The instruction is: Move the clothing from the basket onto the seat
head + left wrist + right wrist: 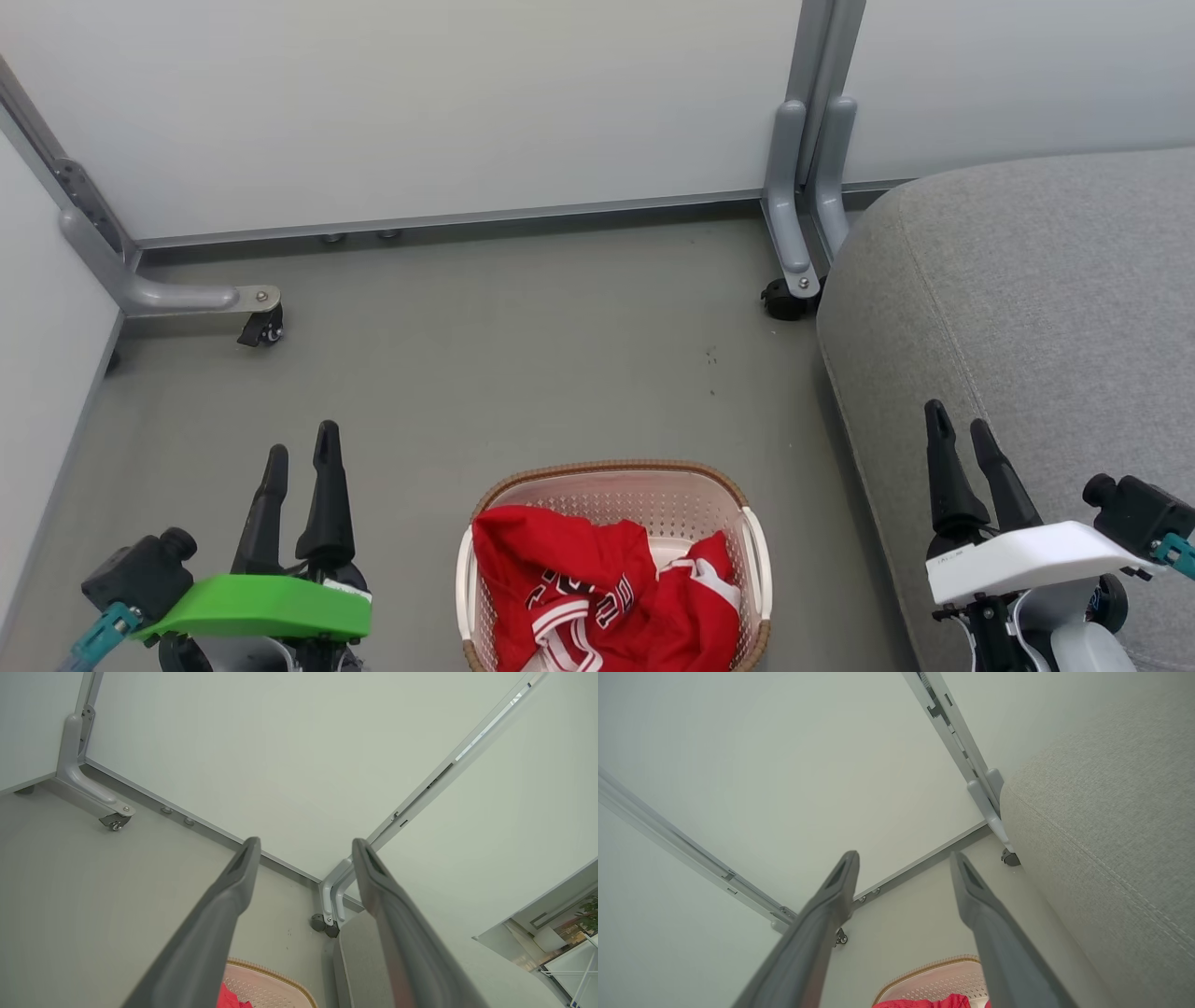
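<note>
Head view, listed from near to far.

- Left gripper (302, 441): set at lower left over the floor (523, 345), fingers parted and pointed away, free of any item.
- Right gripper (956, 417): set at lower right over the seat's near edge, fingers likewise parted and free.
- Basket (616, 465): placed on the floor between the grippers, cut off by the bottom edge, so its long axis cannot be told.
- Clothing (597, 588): heaped crumpled inside the basket. Black white-edged lettering is seen but is folded and cannot be read.
- Seat (1036, 308): found just right of the basket, extending away.
- Castor feet (261, 327): mounted under grey posts beyond.
- Wall panels (420, 103): ranged farthest.
</note>
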